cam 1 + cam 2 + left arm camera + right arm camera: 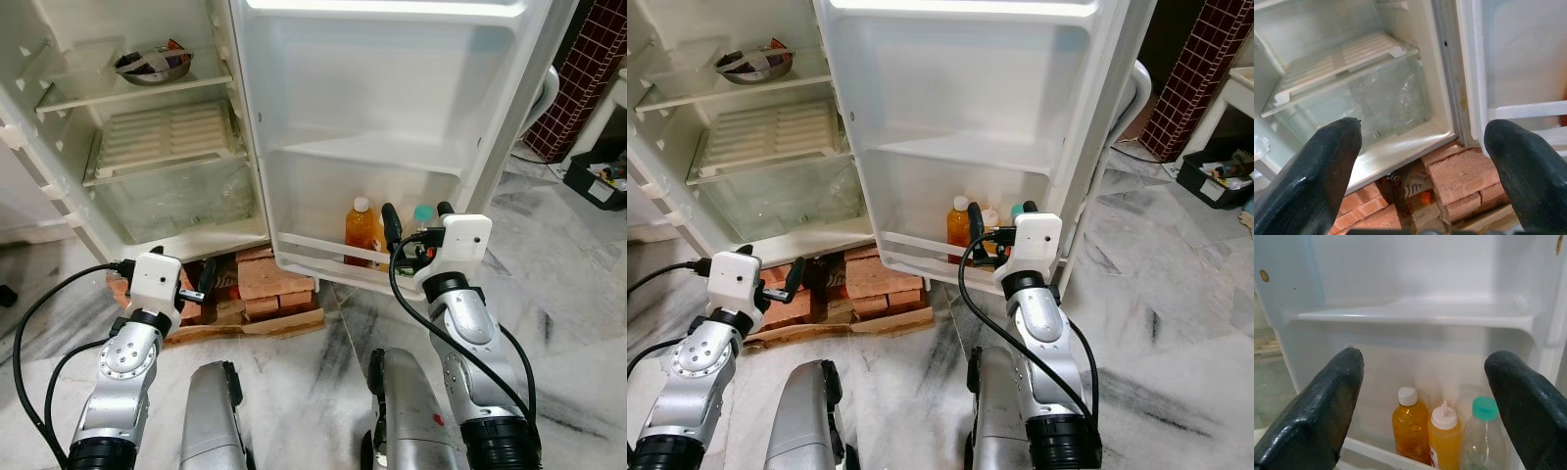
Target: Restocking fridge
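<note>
The fridge stands open, and its door's bottom shelf holds three bottles side by side. They are an amber juice bottle with a white cap, a yellow squeeze bottle and a clear bottle with a teal cap. My right gripper is open just in front of these bottles, at cap height, with nothing between its fingers. The door shelf above them is bare. My left gripper is open and empty, held low before the fridge's base, facing the clear crisper drawer.
A metal bowl sits on an upper fridge shelf. Red bricks and cardboard lie under the fridge on the marble floor. A black crate stands at the far right.
</note>
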Robot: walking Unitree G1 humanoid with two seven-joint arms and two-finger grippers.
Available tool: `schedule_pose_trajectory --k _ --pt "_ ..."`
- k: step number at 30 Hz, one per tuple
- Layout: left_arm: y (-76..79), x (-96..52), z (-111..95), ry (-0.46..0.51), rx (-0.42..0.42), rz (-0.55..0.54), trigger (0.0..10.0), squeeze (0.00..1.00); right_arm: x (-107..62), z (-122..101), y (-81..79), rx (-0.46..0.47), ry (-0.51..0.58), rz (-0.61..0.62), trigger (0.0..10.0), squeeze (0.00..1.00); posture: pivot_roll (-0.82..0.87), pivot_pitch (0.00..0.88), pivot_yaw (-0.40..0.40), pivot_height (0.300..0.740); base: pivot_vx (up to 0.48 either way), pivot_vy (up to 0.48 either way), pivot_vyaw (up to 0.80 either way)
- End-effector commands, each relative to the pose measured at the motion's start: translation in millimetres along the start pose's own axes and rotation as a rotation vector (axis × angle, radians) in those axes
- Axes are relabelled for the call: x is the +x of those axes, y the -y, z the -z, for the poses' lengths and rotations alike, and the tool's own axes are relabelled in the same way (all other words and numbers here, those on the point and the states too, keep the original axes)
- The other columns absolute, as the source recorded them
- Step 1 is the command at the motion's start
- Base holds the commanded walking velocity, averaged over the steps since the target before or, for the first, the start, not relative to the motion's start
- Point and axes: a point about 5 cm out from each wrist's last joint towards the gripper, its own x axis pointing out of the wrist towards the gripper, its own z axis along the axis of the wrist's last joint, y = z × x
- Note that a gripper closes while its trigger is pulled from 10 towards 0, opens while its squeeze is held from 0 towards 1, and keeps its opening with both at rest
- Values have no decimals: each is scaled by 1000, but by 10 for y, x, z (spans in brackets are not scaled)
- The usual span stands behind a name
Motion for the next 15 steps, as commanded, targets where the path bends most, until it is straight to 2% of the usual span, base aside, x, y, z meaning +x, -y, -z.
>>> schedule_pose_trajectory --k 1,8,15 --pt "-44 -13 23 -7 2 -16 10000 0 30 -26 -35 9 10 -20 10000 0 -54 0 47 560 0 0 0" --pt "-36 -17 33 -4 0 -20 10000 0 18 -21 -65 10 9 -43 10000 0 -52 0 37 604 0 0 0" --pt "-70 -109 119 -37 -6 -33 10000 0 -21 12 13 6 -12 -16 10000 0 -52 0 33 649 0 0 0"
